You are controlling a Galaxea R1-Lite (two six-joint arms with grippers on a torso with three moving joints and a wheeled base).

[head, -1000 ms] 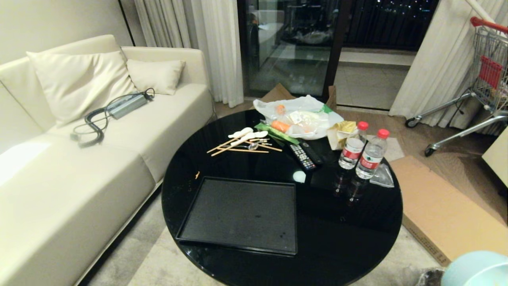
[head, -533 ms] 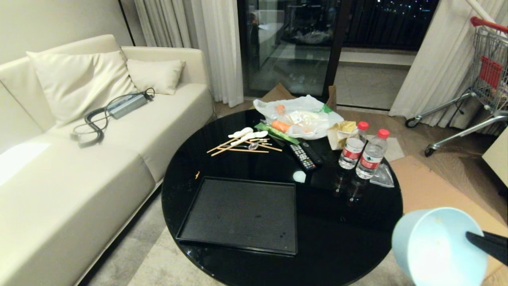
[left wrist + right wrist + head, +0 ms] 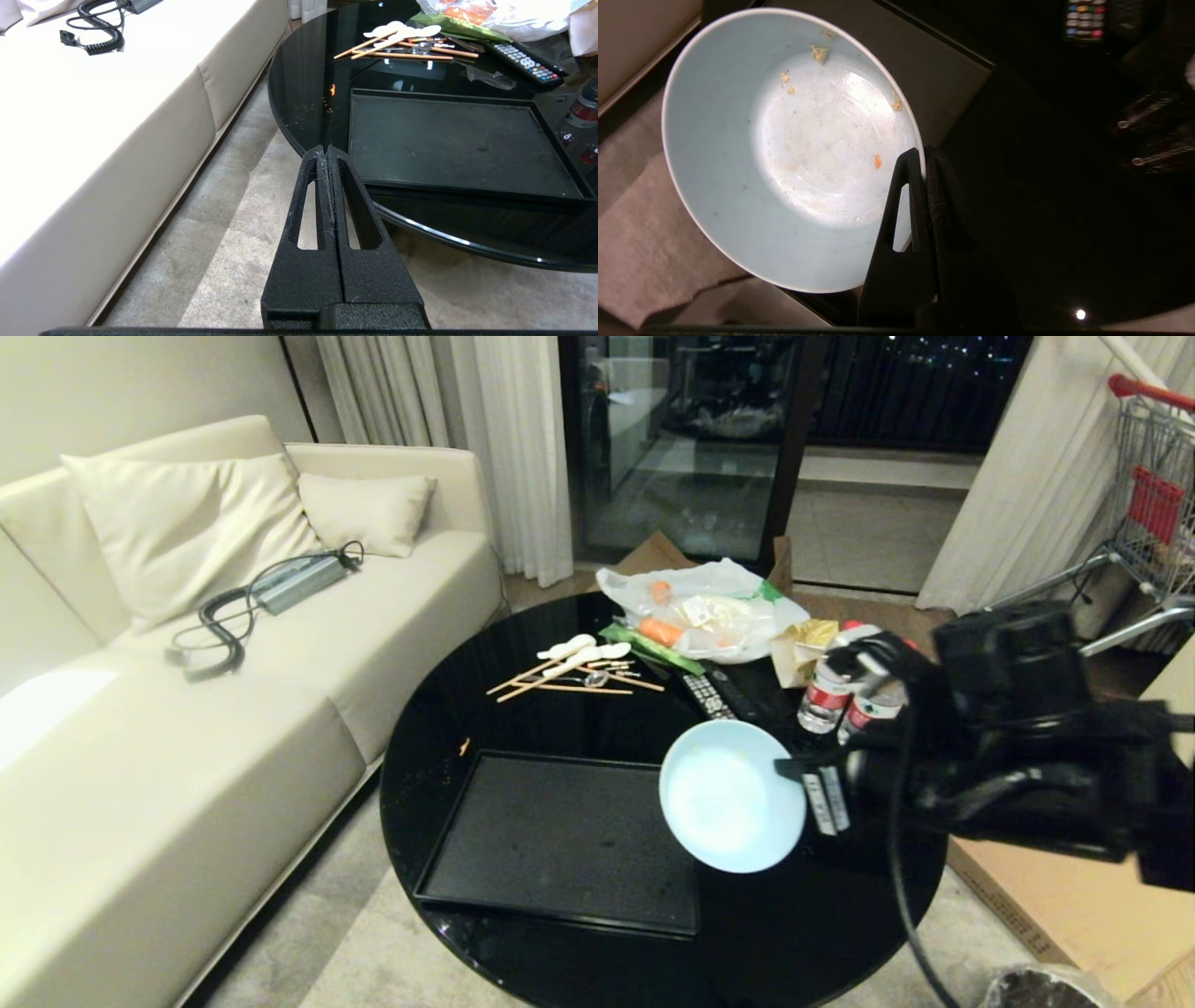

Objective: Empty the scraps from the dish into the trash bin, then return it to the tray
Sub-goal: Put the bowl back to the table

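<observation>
My right gripper (image 3: 794,771) is shut on the rim of the dish (image 3: 732,797), a pale blue bowl held tilted in the air over the right edge of the black tray (image 3: 560,840). In the right wrist view one finger is inside the rim and the other outside, at the gripper (image 3: 923,158). The dish (image 3: 784,149) holds only small scraps (image 3: 877,161), an orange crumb and a few yellowish bits. The tray (image 3: 458,140) is bare. The trash bin (image 3: 1046,987) shows partly at the bottom right, on the floor. My left gripper (image 3: 326,148) is shut and parked low by the table's near edge.
On the round black table (image 3: 822,915) lie chopsticks and spoons (image 3: 569,672), a remote (image 3: 707,695), two water bottles (image 3: 822,700) and a plastic bag with carrots (image 3: 700,607). A cream sofa (image 3: 187,709) stands left, flat cardboard (image 3: 1074,896) right, a shopping cart (image 3: 1148,504) far right.
My right arm has swung leftward from the bottom right corner, carrying the dish over the table to the tray's right edge. The left arm has not moved.
</observation>
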